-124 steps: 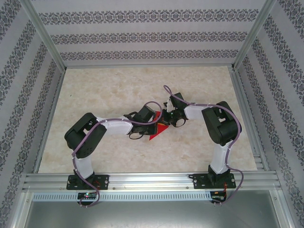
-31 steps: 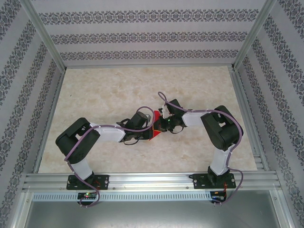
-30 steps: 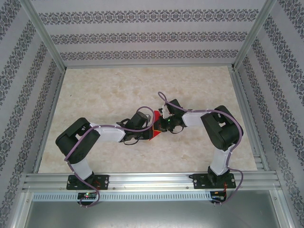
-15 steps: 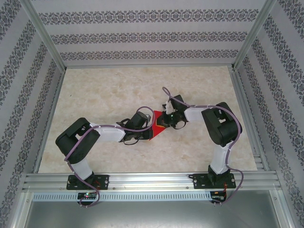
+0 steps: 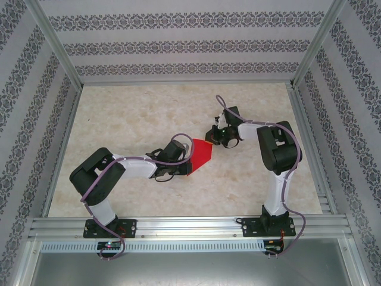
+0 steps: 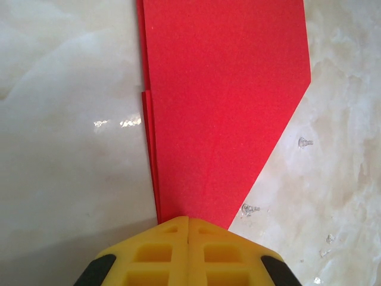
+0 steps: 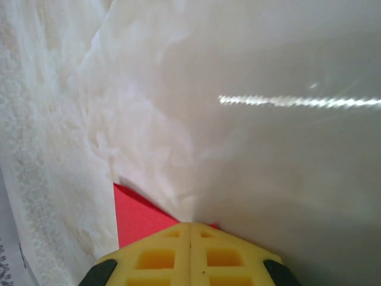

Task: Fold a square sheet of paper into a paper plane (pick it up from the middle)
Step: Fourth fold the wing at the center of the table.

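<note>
Top external view shows you the thin red paper sheet [image 5: 200,156] in the middle of the worktop [image 5: 119,119], partly folded, not a plane yet. Your left fingers [image 6: 191,231] and right fingers [image 7: 191,233] are closed, touching its ends.

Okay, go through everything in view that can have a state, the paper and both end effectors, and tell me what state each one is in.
Red paper: partly folded into layers, one edge slanted, lying flat on the table.
Left end effector: shut, tips at the paper's narrow end; pinching or only pressing, I cannot tell.
Right end effector: shut, tips at a corner of the paper.
</note>
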`<action>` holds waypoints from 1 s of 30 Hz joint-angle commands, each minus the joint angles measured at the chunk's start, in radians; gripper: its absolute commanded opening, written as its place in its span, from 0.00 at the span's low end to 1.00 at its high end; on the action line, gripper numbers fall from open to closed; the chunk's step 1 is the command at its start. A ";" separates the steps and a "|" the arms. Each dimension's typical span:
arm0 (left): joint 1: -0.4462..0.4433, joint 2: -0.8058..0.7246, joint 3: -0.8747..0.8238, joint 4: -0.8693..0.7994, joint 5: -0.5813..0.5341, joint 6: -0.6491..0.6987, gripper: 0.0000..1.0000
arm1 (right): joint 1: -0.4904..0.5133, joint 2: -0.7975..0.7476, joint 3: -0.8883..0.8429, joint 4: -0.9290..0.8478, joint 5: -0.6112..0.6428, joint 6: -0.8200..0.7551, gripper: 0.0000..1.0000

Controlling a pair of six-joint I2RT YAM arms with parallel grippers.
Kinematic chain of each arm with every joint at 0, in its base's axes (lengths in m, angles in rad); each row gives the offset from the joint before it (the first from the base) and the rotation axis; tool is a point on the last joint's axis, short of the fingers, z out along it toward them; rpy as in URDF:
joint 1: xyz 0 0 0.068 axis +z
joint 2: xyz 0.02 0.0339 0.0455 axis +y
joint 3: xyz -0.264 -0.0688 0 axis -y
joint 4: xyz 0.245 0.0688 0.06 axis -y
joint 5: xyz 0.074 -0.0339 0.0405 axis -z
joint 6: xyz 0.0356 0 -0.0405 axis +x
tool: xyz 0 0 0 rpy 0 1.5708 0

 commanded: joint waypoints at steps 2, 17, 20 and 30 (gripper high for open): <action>-0.014 0.041 -0.035 -0.187 0.022 0.015 0.00 | -0.050 0.037 0.053 -0.003 0.119 -0.036 0.05; -0.014 -0.026 0.176 -0.291 -0.048 0.012 0.20 | -0.034 -0.216 -0.078 -0.027 0.102 0.038 0.37; -0.010 -0.045 0.224 -0.324 -0.114 0.015 0.28 | -0.015 -0.275 -0.155 -0.014 0.103 0.085 0.42; 0.035 -0.136 0.188 -0.314 -0.280 -0.045 0.47 | 0.110 -0.271 -0.230 0.053 0.102 0.171 0.45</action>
